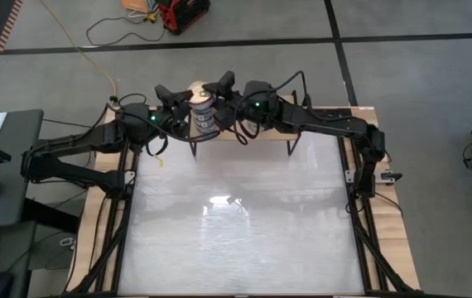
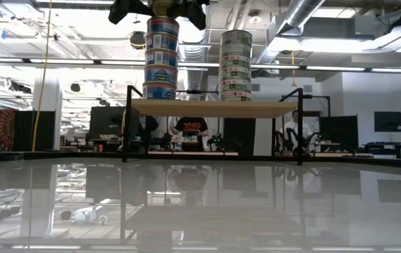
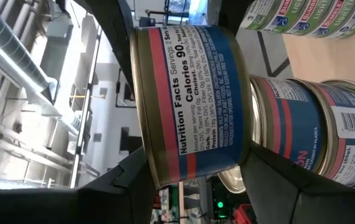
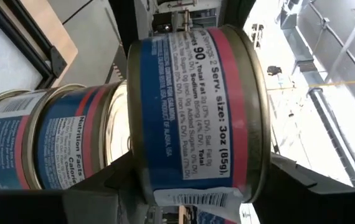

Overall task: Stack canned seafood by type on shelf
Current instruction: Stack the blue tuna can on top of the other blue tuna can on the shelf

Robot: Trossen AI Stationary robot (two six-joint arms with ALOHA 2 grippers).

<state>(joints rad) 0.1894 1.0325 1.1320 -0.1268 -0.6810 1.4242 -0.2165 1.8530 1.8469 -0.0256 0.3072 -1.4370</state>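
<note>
Low view: two stacks on shelf [image 2: 207,107]. Wrist views: left gripper [image 3: 196,180] and right gripper [image 4: 190,180] both clasp top can [image 3: 190,99].

Light-wood shelf [image 2: 207,107] on white table [image 1: 236,240], bearing seemingly two can stacks [image 2: 162,60].

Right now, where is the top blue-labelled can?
The top blue-labelled can is held just above the left stack on the shelf, between both grippers, beside the green-labelled stack.
</note>
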